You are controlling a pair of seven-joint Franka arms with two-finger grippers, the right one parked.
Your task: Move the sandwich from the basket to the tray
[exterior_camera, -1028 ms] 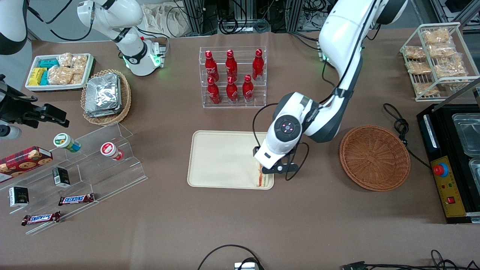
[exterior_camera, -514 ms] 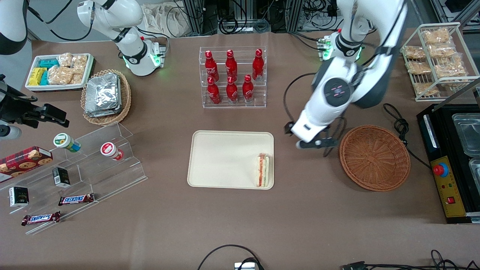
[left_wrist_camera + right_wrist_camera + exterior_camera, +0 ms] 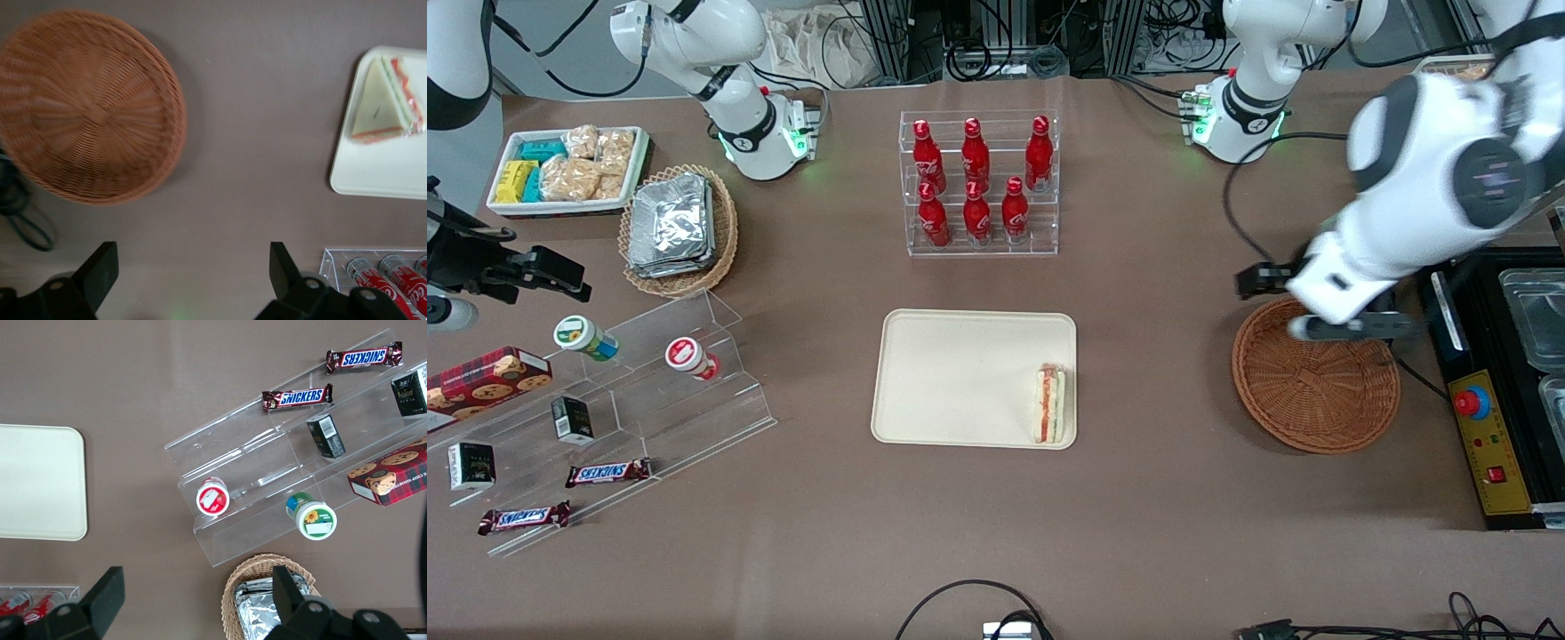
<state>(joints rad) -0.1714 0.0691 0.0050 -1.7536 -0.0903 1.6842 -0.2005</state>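
"SNICKERS" reads on two candy bars (image 3: 297,398) (image 3: 363,357) beside the acrylic shelf (image 3: 280,473).

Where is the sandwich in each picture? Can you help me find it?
Front view: the sandwich lies on the tray, at its edge nearest the basket.
Left wrist view: the sandwich lies on the tray's corner; the open pincer is high above the table.
Right wrist view: not in it; only a bare part of the tray shows.
Shared landmark: the tray.

Left arm: raised, elbow bent, wrist angled down. Tool (image 3: 1325,307): fingers (image 3: 100,270) spread wide, nothing held, hanging above surface.
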